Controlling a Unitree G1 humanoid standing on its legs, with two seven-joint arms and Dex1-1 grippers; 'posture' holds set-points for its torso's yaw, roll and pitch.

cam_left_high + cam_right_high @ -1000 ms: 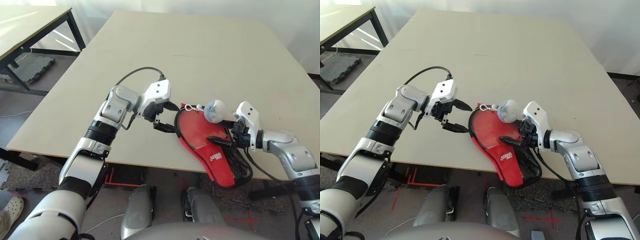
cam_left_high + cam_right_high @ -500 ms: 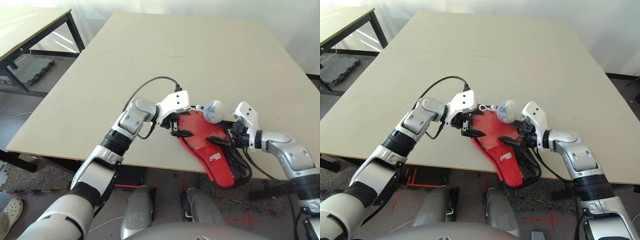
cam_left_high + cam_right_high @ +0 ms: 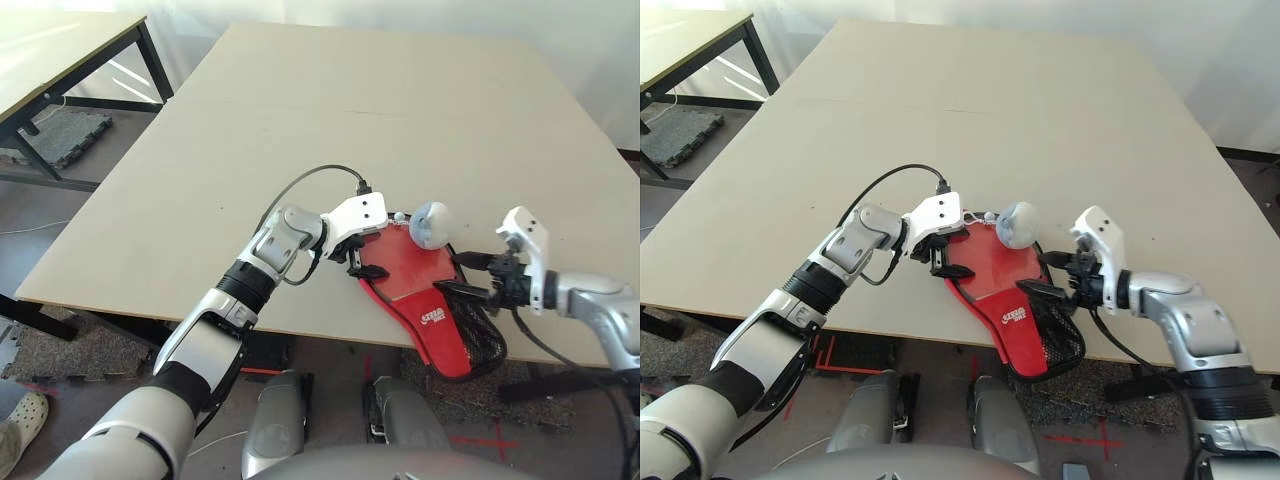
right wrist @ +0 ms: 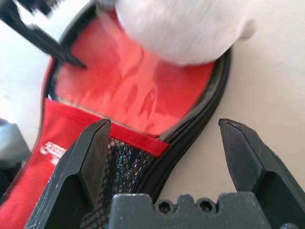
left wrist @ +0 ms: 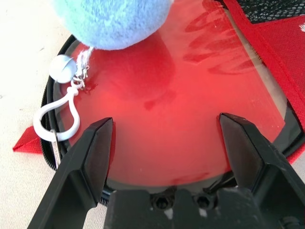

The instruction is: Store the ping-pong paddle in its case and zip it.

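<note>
The case (image 3: 420, 300) lies red side up at the table's near edge, its round head on the table and its narrow mesh-pocket end (image 3: 1060, 335) hanging over the edge. A black zipper edge (image 4: 190, 157) runs round it. The head is a glossy red round face (image 5: 176, 105). The ping-pong paddle is hidden; I cannot tell it apart from the case. My left gripper (image 3: 360, 262) stands open at the head's left rim, fingers (image 5: 90, 157) straddling it. My right gripper (image 3: 1045, 275) is open beside the mesh pocket's right side.
A pale fluffy ball tag (image 3: 430, 222) on a white clip (image 5: 57, 124) rests at the far side of the case's head. The beige table (image 3: 400, 100) stretches wide behind. A second table (image 3: 60, 50) stands at the far left.
My left gripper has moved right, from the bare table to the rim of the case's head. My right gripper has drawn back slightly to the right, to the edge of the case.
</note>
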